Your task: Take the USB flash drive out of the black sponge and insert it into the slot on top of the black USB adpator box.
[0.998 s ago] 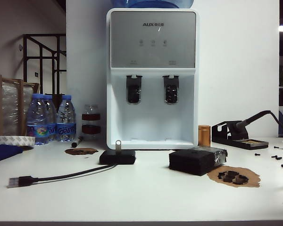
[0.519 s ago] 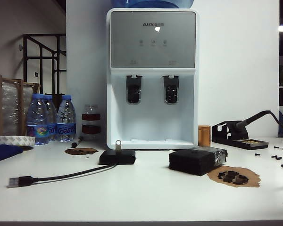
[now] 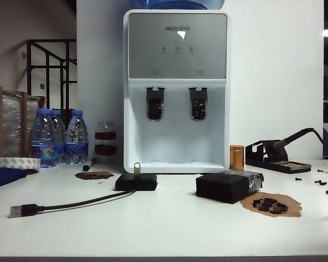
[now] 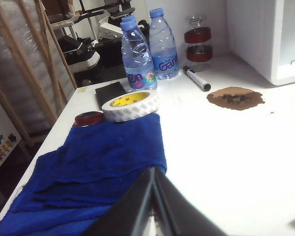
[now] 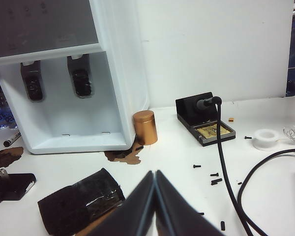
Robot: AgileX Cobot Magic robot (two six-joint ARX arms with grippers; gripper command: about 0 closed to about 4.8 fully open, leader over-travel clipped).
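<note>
A white counter [image 3: 169, 229] is seen before a white wall, with a water dispenser [image 3: 176, 90] at the back, water bottles [image 3: 59, 137] to the left and a soldering iron stand [image 3: 276, 155] to the right. Across the last second nothing on the counter has been moved; only a small reflection on the dispenser panel has shifted. The USB flash drive [image 3: 136, 168] is found standing upright on the black USB adpator box [image 3: 136, 182], so the insertion is judged complete. The black sponge [image 3: 228, 186] lies apart, to the right, with no drive in it. The left gripper [image 4: 154, 206] is held over a blue cloth [image 4: 93, 172], its jaws clenched on nothing. The right gripper [image 5: 155, 206] hangs near the sponge, jaws also clenched and empty.
</note>
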